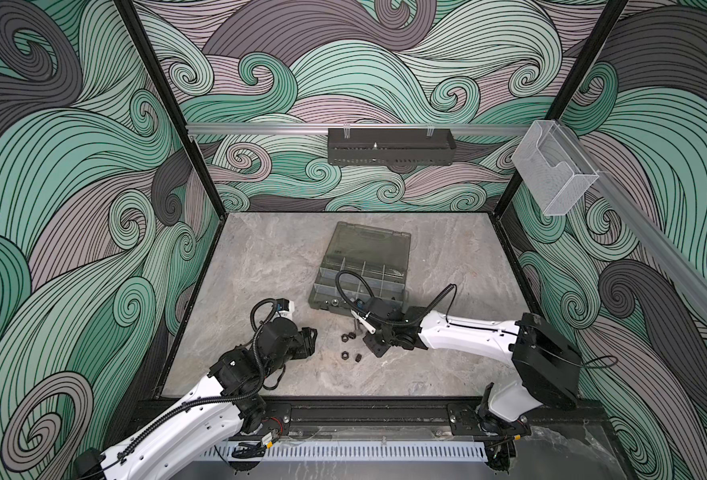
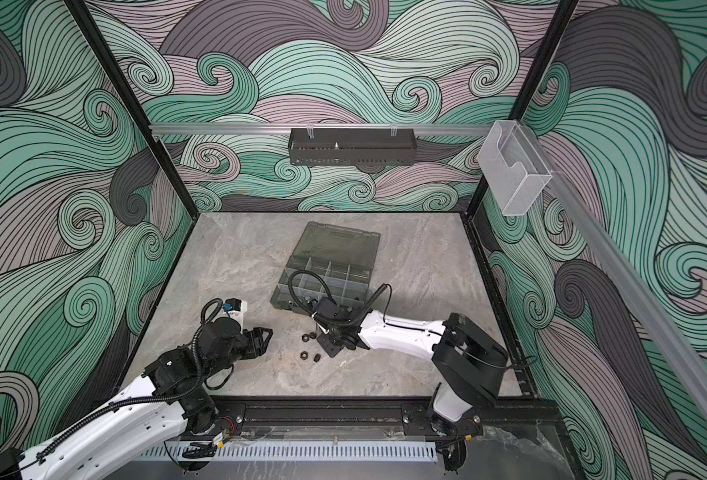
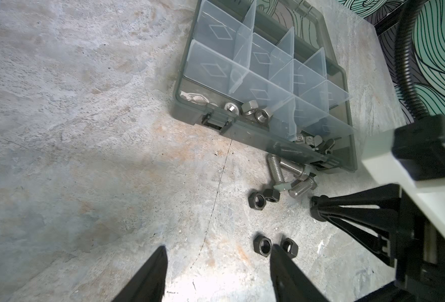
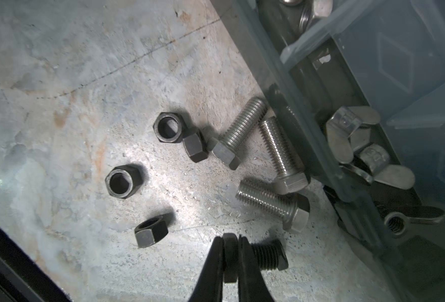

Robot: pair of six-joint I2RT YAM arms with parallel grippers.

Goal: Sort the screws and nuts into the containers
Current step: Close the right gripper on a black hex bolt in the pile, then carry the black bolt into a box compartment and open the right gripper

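Low on the grey marbled tabletop point(image 4: 59, 78), pinches a short black threaded screw point(image 4: 266, 255) in the closed right pincer point(image 4: 230, 251) for lifting; parks left pincer point(image 3: 218, 248) half-open, empty.

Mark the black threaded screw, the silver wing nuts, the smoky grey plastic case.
Black threaded screw point(image 4: 264, 255): right wrist view, threaded shaft.
Silver wing nuts point(image 4: 340, 145): right wrist view, one nut's wing.
Smoky grey plastic case point(image 1: 368, 241): a top view, open lid.

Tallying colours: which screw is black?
The black screw pinched in the jaws of the right gripper; the three silver screws lie loose beside the organiser.
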